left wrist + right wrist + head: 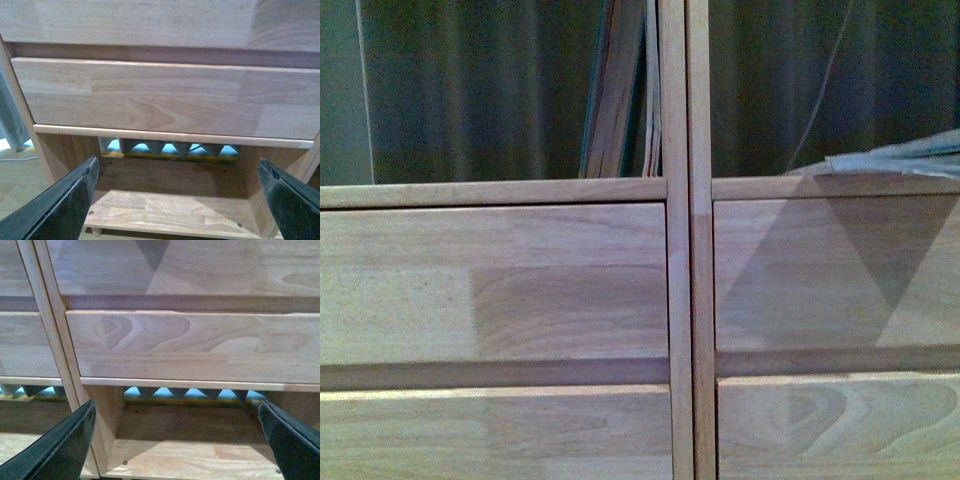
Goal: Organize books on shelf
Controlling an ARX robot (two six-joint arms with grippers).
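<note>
Here, in the front view, the shelf (pixel 490 192) shows four drawer fronts (pixel 490 290), the lower two cut off, and no arm. Several thin books (pixel 618 90) lean upright against its centre post (pixel 675 100), tops cropped, too packed to count. One pale booklet (pixel 910 155) lies flat right of the post, cut by the frame. In the left wrist view, the left gripper (pixel 177 161) is spread wide and empty. In the right wrist view, the right gripper (pixel 177 403) gapes likewise.
</note>
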